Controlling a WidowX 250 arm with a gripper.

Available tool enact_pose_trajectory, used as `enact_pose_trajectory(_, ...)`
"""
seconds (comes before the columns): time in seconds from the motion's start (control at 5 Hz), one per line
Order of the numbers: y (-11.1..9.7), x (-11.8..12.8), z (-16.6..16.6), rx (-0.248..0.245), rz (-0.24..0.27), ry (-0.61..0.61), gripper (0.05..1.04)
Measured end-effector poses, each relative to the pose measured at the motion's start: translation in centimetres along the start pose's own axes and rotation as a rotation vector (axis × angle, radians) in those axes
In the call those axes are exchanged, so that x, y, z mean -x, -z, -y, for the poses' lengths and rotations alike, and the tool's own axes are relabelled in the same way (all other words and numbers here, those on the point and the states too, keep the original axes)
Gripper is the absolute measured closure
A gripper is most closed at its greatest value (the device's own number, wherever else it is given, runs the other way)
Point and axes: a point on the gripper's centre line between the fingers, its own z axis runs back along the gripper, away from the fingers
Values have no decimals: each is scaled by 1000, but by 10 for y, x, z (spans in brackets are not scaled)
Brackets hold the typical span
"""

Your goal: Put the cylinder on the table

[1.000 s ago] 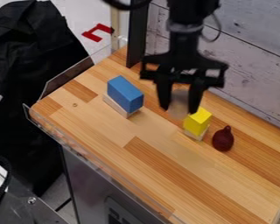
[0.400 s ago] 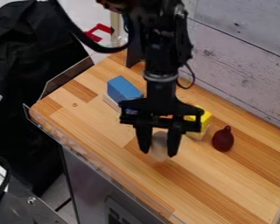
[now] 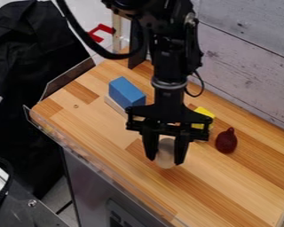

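Gripper (image 3: 166,150) holding a pale cylinder (image 3: 166,154)
Blue block (image 3: 126,92), partly hidden yellow block (image 3: 202,116) and dark-red pear-shaped object (image 3: 226,141) on the wooden tabletop (image 3: 227,190).

The gripper (image 3: 165,160) and the cylinder (image 3: 166,153) held in it have travelled down the view, first toward between 6 and 7 o'clock, then slightly toward 5 o'clock, the gripper now covering more of the yellow block (image 3: 204,111) than at first.
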Motion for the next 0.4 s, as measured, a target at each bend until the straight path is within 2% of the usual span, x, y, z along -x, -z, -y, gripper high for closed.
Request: enact_pose_trajectory(0.4, 4, 3, 0, 11, -2, -8, 600)
